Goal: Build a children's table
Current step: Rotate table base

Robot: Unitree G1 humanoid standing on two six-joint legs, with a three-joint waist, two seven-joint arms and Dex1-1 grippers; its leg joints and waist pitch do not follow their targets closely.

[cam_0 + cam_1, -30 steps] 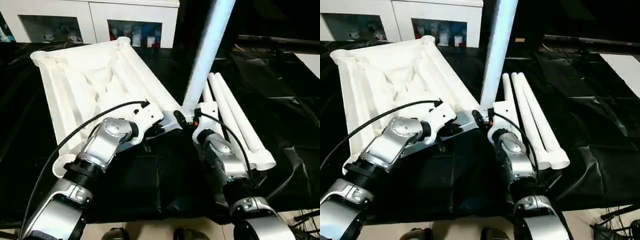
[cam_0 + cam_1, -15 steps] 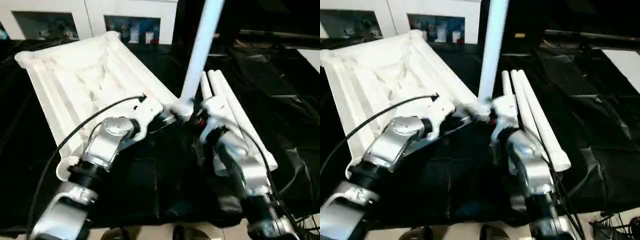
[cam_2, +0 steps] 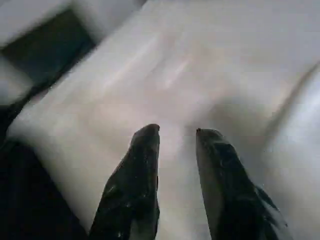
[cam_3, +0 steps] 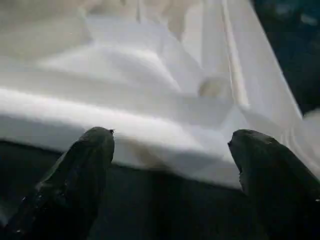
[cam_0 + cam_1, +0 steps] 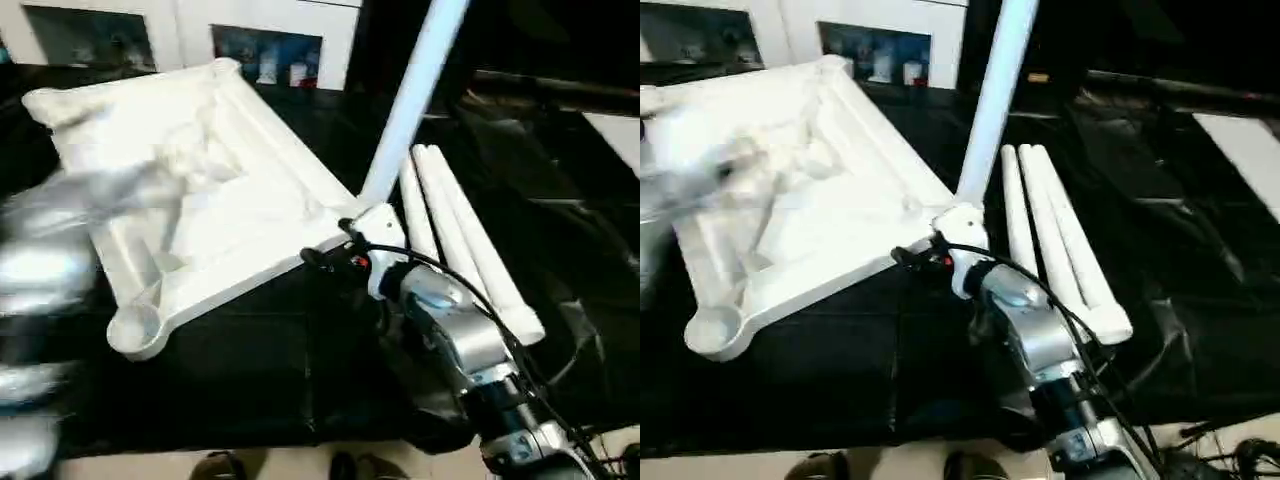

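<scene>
The children's table's white top (image 5: 230, 190) lies upside down on black cloth, ribs up, with a round socket (image 5: 138, 325) at its near corner. One white leg (image 5: 405, 100) stands upright in the corner socket next to my right wrist. Three more legs (image 5: 465, 235) lie side by side to the right. My right gripper (image 4: 172, 136) is open wide and faces the top's edge, with nothing between its fingers (image 4: 90, 165). My left arm (image 5: 40, 270) is a blur at the left. My left gripper (image 3: 177, 132) hovers over the white plastic, slightly open and empty.
Black cloth (image 5: 250, 380) covers the work surface, with folds at the right. A white cabinet (image 5: 270, 40) with glass doors stands behind. A black cable (image 5: 470, 300) runs along my right forearm. A person's feet (image 5: 215, 465) show at the bottom edge.
My left arm has swung away to the left from the upright leg's base, and its gripper has opened a little. The right gripper stays by that corner. The camera has shifted.
</scene>
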